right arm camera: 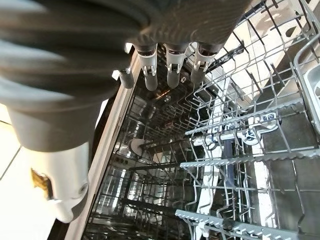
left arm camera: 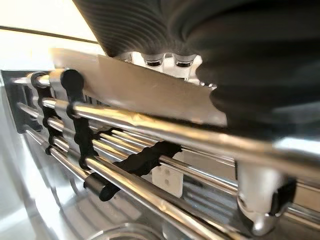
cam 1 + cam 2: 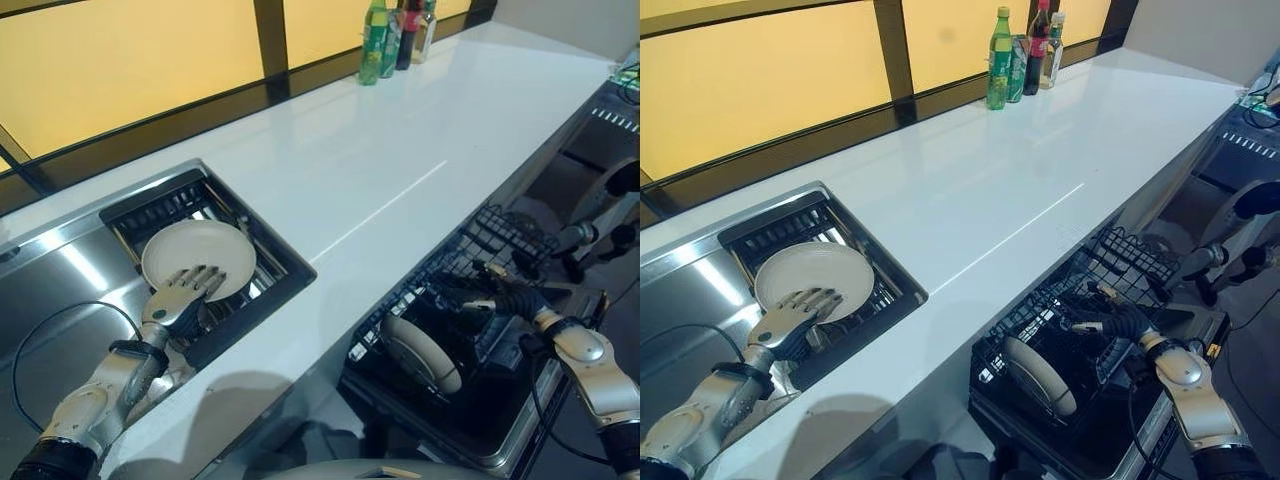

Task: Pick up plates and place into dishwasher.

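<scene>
A cream plate lies tilted on the dark wire rack set in the sink. My left hand reaches onto its near edge, fingers straight and resting on the plate's face; the left wrist view has the plate's rim right under the fingers. Another cream plate stands on edge in the pulled-out black dishwasher rack. Over that rack, right of the standing plate, my right hand hovers open and holds nothing; its fingers point into the rack's wires.
A long white counter runs between the sink and the dishwasher. Several bottles stand at its far end by the window. The steel sink basin lies left of the sink's rack.
</scene>
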Controlling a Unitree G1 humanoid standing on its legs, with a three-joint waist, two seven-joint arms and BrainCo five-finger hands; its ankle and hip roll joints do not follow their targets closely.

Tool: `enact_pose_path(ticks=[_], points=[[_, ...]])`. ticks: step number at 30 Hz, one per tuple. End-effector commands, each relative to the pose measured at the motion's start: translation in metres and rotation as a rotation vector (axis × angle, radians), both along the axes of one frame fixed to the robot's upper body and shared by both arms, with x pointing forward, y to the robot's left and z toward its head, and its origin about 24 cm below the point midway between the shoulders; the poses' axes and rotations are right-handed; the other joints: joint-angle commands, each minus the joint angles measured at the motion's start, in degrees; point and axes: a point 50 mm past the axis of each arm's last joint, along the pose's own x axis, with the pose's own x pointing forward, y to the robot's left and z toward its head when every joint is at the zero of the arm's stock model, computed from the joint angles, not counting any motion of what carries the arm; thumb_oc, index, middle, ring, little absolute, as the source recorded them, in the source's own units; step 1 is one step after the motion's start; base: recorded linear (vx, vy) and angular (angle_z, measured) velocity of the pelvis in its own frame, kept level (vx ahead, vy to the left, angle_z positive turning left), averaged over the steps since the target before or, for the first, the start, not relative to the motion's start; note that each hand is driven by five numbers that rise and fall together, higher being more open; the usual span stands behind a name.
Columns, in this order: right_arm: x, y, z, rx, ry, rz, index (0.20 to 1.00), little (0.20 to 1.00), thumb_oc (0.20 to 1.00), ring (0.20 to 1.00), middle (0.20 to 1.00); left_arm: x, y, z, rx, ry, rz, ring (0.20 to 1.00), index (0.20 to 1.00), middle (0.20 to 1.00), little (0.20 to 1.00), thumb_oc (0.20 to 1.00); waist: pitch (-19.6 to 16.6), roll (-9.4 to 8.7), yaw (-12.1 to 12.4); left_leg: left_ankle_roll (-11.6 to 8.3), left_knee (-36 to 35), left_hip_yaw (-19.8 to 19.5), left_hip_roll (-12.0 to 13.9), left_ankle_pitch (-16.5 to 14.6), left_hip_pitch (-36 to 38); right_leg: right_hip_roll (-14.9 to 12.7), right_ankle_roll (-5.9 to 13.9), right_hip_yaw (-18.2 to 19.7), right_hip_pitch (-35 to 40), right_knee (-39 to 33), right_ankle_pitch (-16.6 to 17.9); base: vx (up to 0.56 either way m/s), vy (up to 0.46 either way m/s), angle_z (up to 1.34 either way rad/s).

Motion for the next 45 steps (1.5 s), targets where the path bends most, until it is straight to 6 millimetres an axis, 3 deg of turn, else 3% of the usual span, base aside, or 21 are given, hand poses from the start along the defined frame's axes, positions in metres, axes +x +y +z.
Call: enact_pose_path(ticks=[1,10,18,25,27,28,45], points=[[0.014,0.011,0.024,-0.029,-0.126,0.071,1.0,1.0,1.0,1.0,1.0,0.0,0.01,-0.013,0.082,-0.069,0.058,1.0,1.0,1.0,1.0,1.0,-0.88,-1.13,-0.6,1.27,-1.71,-0.45,1.01,9.17,-8.95,0.59,1.27,0.51,2.43,3.68,-5.83,0.0,0.0,0.0],[0.014,0.016,0.022,-0.017,-0.119,0.085,1.0,1.0,1.0,1.0,1.0,-0.013,0.021,-0.039,0.18,-0.148,0.159,1.0,1.0,1.0,1.0,1.0,-0.94,-1.7,-1.03,1.32,-1.78,-0.33,0.96,9.07,-8.85,0.75,1.2,1.46,2.18,3.96,-5.92,0.01,0.002,0.0],[0.014,0.021,0.018,-0.008,-0.117,0.096,1.0,1.0,1.0,1.0,1.0,-0.01,0.023,-0.041,0.201,-0.242,0.206,1.0,1.0,1.0,1.0,1.0,-0.98,-2.23,-1.13,1.4,-1.82,-0.32,0.91,8.95,-8.84,0.8,1.08,1.79,2.2,4.02,-5.93,0.03,0.0,-0.07],[0.015,0.024,0.018,-0.005,-0.115,0.11,1.0,1.0,1.0,1.0,1.0,-0.01,0.02,-0.05,0.183,-0.197,0.218,1.0,1.0,1.0,1.0,1.0,-1.16,-2.1,-1.41,1.38,-1.98,-0.47,0.87,9.01,-8.93,0.8,1.11,2.17,2.09,4.19,-6.03,0.01,-0.002,-0.01],[0.015,0.024,0.019,-0.006,-0.115,0.114,1.0,1.0,1.0,1.0,1.0,-0.01,0.02,-0.053,0.157,-0.182,0.23,0.388,0.388,0.388,0.388,0.388,-1.18,-2.01,-1.56,1.38,-2.0,-0.46,0.86,9.1,-9.04,0.84,1.11,2.41,2.07,4.22,-6.06,0.0,0.0,0.0],[0.016,0.024,0.02,-0.008,-0.115,0.114,1.0,1.0,1.0,1.0,1.0,-0.009,0.019,-0.053,0.134,-0.176,0.239,0.2,0.2,0.2,0.2,0.2,-1.13,-1.96,-1.6,1.38,-2.03,-0.47,0.86,9.13,-9.06,0.83,1.13,2.45,2.04,4.22,-6.05,0.0,0.0,0.0],[0.018,0.025,0.023,-0.006,-0.133,0.123,1.0,1.0,1.0,1.0,1.0,-0.008,0.013,-0.055,0.068,-0.186,0.248,0.2,0.2,0.2,0.2,0.2,-1.59,-1.66,-1.12,1.45,-2.04,-1.02,0.42,8.89,-9.14,0.52,0.98,1.89,2.27,4.56,-6.54,0.0,0.0,0.0]])
